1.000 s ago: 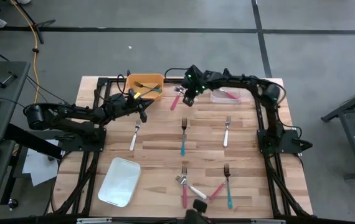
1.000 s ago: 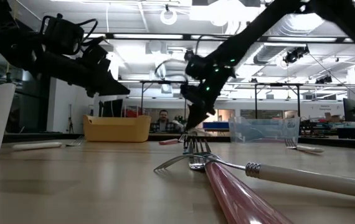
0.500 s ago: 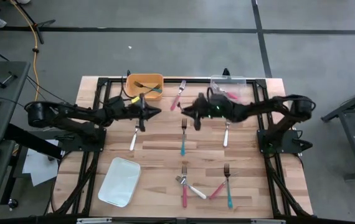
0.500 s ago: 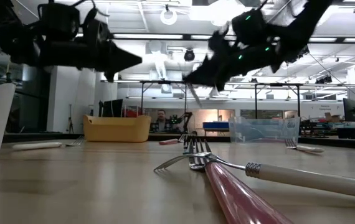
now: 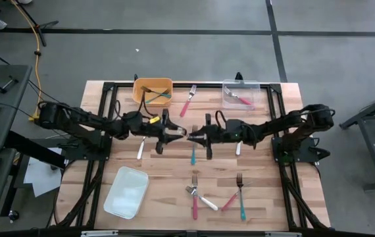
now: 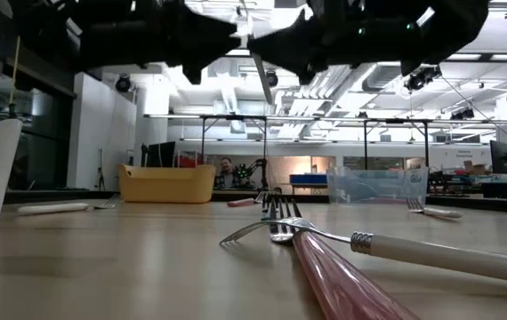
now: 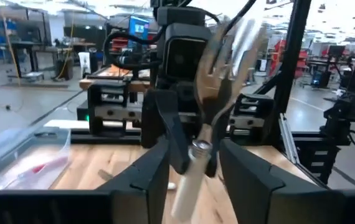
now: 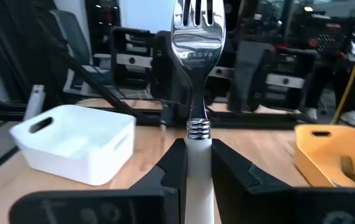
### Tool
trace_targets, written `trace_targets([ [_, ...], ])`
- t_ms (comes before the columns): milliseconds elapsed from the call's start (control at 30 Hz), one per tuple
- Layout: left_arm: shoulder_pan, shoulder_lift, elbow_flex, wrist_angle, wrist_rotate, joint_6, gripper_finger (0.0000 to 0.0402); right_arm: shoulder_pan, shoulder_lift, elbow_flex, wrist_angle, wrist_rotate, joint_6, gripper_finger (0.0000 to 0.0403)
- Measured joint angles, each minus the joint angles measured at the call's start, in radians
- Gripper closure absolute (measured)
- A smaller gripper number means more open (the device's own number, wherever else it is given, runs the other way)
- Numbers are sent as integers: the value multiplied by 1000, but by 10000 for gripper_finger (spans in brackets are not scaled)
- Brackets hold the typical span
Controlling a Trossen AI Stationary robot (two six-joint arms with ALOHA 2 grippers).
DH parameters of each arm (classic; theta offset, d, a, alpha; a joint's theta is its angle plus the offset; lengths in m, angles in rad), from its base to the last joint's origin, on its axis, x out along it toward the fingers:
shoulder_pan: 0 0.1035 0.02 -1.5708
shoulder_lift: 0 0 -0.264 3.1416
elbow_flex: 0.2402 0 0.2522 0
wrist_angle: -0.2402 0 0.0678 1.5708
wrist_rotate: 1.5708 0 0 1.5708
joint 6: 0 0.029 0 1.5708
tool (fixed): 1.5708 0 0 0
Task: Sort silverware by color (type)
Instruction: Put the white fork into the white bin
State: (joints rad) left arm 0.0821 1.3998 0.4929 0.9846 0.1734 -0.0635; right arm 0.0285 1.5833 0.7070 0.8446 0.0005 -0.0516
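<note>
High view: we are seeing left pincer (image 5: 179, 133) and right pincer (image 5: 192, 137) meeting tip to tip above bench (image 5: 260, 201) centre. Right pincer is clamping white-handled fork (image 8: 197, 74) upright; left pincer is standing spread around that fork's handle. Other forks (image 5: 240, 197) are lying scattered nearby.

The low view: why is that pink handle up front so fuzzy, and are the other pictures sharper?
Low view: the pink handle lies close to the lens, out of focus, and the arms overhead show as dark shapes against bright ceiling lights. Left wrist view: the white-handled fork is smeared. Right wrist view: that fork is crisp, with glare on its head.
</note>
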Motion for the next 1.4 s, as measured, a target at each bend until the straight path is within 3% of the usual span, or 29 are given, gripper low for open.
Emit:
trace_targets([
  [600,-100,11,115,-78,-50,49,250,65,0,0,36,48,-36,361],
  [1133,-123,15,117,-97,-75,72,254,64,1,1,57,55,-17,361],
  [1400,-123,16,140,-116,-55,57,291,64,1,1,57,52,-17,361],
])
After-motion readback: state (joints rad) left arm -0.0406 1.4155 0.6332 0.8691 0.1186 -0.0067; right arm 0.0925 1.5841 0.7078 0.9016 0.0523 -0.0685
